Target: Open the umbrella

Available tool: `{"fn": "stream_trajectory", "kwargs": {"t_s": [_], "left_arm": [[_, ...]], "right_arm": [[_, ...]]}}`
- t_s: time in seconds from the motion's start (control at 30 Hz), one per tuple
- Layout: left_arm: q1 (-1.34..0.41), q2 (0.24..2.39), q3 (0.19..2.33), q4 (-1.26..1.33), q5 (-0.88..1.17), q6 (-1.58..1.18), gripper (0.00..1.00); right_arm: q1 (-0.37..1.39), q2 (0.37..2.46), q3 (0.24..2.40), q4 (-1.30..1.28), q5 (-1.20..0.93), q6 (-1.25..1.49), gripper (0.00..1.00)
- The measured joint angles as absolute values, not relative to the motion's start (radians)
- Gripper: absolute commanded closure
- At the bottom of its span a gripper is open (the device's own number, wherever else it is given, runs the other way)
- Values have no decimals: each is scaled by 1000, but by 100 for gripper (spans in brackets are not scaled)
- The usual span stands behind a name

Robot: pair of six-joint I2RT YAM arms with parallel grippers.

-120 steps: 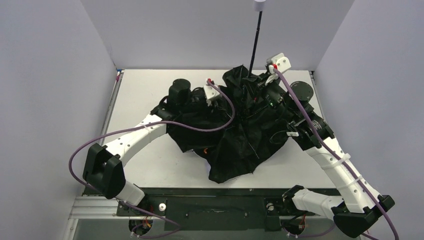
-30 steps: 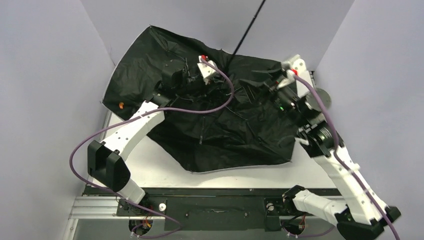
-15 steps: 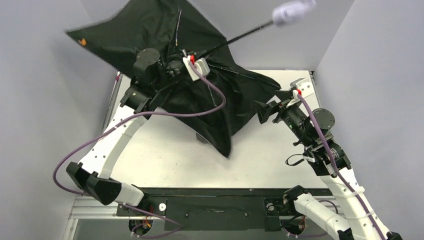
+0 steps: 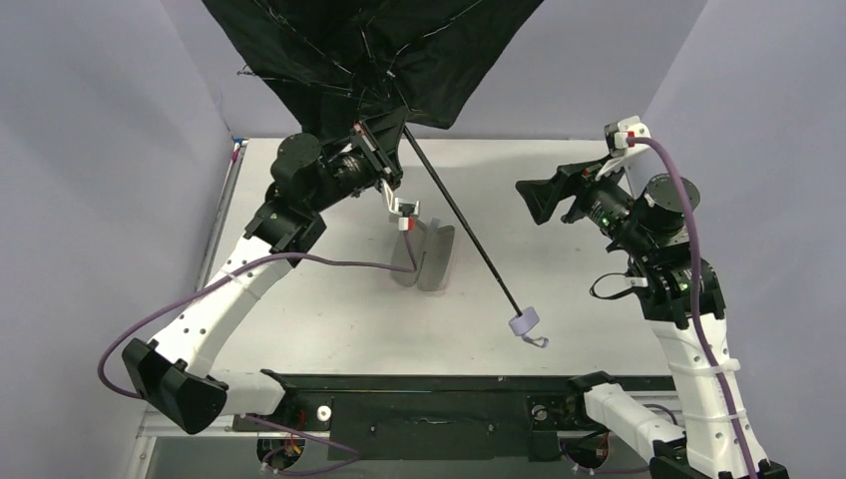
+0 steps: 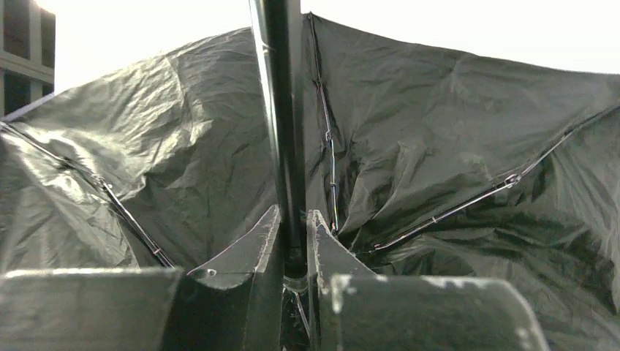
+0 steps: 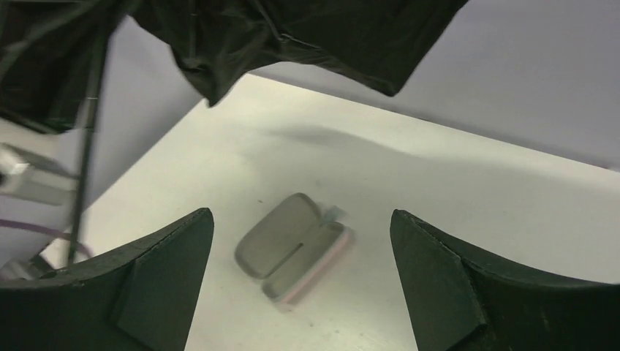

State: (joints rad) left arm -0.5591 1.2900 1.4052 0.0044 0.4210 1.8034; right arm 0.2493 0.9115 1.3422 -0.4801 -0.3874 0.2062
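Your left gripper (image 5: 294, 219), pinching the shaft, has lifted the umbrella (image 4: 379, 50) above the open case (image 4: 424, 254), black canopy now spread. Your right gripper (image 4: 539, 200), right of the case, has let go and hangs wide apart. Opening isn't done yet.

The umbrella (image 4: 379, 45) canopy shows black at the top of the frame, with thin silvery ribs. It has a black shaft (image 4: 459, 220) and a little lavender handle (image 4: 523, 322) at lower centre. The case (image 6: 296, 245) is plain grey inside with a pink edge. The tabletop (image 4: 559, 299) is white. The left pincer (image 5: 294, 245) and right pincer (image 4: 532, 203) are both black, and the cables (image 4: 299, 261) are purple.
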Motion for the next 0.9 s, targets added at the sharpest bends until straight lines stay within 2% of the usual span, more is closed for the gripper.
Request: {"fn": "stream_trajectory", "kwargs": {"t_s": [0.27,0.43,0.67,0.77,0.9], "left_arm": [[-554,1405,1378,204,289,1901,100],[-542,1483,1367,400,284,1928,100],[-541,1541,1364,540,305,1929,100],[-537,1541,1364,573,330,1924,100],[-529,1536,1360,580,372,1918,100]], "right_arm": [[307,958,1384,-522,-531,305,14],[418,977,1384,-571,-525,265,14],[453,987,1347,-624,-430,173,15],[455,987,1330,-646,-368,141,17],[459,994,1328,-654,-310,107,27]]}}
